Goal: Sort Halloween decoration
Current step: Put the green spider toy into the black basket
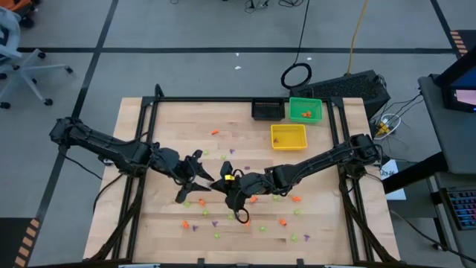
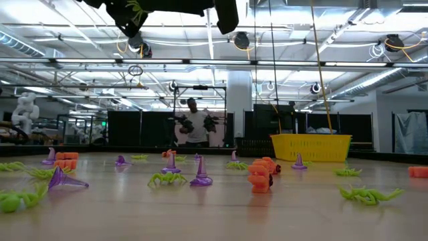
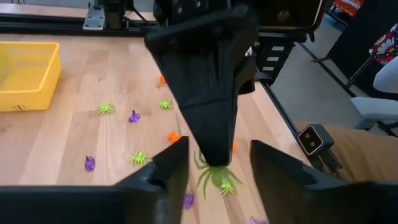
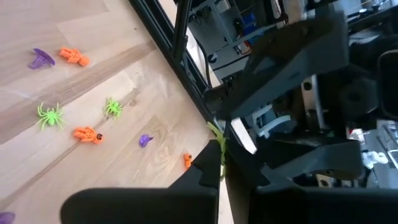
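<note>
I hold both arms over the desk [image 1: 149,223] centre. Right gripper [image 3: 214,158], pressed together, pinches a green spider [image 3: 217,179] by a leg; left gripper [image 3: 214,163] stands spread around it. The spider looks light, soft-legged, best taken at the body. Other trinkets [image 1: 256,216] scatter toward six o'clock. Only the wrist views show the pinch.

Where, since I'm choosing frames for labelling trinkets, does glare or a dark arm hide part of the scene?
High view: even light, no glare. Low view: bright ceiling lights glare overhead, but the trinkets remain readable. Left wrist view: the right gripper, shut on a green spider, blocks the centre. Right wrist view: the left arm fills the picture's right half.
</note>
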Controlling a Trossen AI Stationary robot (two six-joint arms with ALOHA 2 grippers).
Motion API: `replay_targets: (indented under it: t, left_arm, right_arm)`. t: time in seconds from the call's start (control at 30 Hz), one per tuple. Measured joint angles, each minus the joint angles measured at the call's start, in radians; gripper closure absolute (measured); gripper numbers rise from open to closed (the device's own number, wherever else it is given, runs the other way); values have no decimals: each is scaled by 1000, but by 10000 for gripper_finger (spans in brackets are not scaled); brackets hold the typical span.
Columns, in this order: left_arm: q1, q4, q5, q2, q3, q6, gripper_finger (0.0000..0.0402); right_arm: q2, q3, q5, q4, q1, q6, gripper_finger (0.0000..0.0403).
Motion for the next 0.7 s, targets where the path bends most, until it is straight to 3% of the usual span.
replay_targets:
  t: [0.2, 0.3, 0.47, 0.7]
  left_arm:
    - [0, 5, -82, -44, 0, -7, 163]
    - [0, 2, -94, -81, 0, -8, 160]
    - [0, -57, -133, -118, -7, -8, 159]
    - [-3, -4, -139, -115, -82, -34, 159]
  right_arm:
    - [-1, 0, 3, -13, 0, 29, 403]
    - [-5, 0, 11, -30, 0, 48, 403]
    - [-37, 0, 121, -103, 23, 86, 403]
    - [-150, 0, 198, -246, 47, 181, 403]
